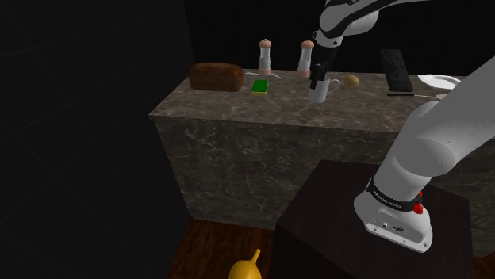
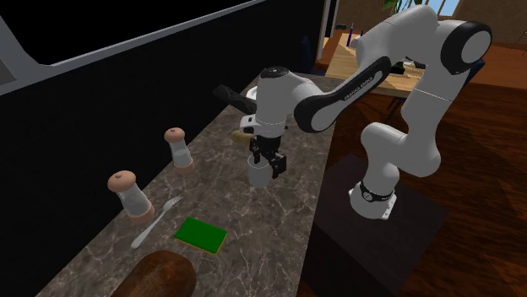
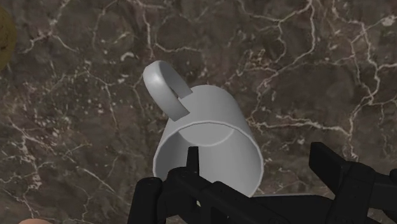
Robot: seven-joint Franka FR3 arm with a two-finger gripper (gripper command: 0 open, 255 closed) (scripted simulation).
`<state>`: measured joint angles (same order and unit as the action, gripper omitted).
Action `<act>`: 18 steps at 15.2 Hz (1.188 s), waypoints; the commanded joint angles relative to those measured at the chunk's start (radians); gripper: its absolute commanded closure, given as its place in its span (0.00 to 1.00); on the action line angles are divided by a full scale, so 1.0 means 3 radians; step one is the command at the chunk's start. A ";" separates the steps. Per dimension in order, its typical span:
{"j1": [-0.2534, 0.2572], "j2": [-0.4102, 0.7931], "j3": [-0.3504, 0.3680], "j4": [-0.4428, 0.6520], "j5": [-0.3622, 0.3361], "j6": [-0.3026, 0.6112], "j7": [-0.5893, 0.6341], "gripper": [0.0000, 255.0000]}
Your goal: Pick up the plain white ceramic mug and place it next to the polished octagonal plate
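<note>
We find the mug (image 1: 320, 92) on the counter (image 1: 238, 107), a loaf (image 1: 216, 77) well to the shoulder view's left, two mills (image 1: 265, 57) along the far edge, the plate (image 1: 440, 81) at the right end, perhaps a potato (image 1: 351, 81) between mug and plate.

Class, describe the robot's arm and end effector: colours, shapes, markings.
The arm has rounded white links, dark joints, and a black band with white lettering plus red marks near its base. The end effector is all black, with two blocky fingers.

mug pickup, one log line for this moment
mug: upright on counter | pincer: open, astride rim | lift: not begun
</note>
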<state>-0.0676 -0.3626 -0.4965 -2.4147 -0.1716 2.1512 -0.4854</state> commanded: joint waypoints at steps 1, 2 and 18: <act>0.0000 0.0000 0.0000 0.0000 0.0000 0.0000 0.0000 1.00; 0.0000 0.0000 0.0000 0.0000 0.0000 0.0000 0.0000 1.00; -0.0002 -0.0126 0.0070 0.0261 -0.0005 -0.0383 0.0027 1.00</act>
<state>-0.0678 -0.3944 -0.4782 -2.3452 -0.1725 2.0513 -0.4783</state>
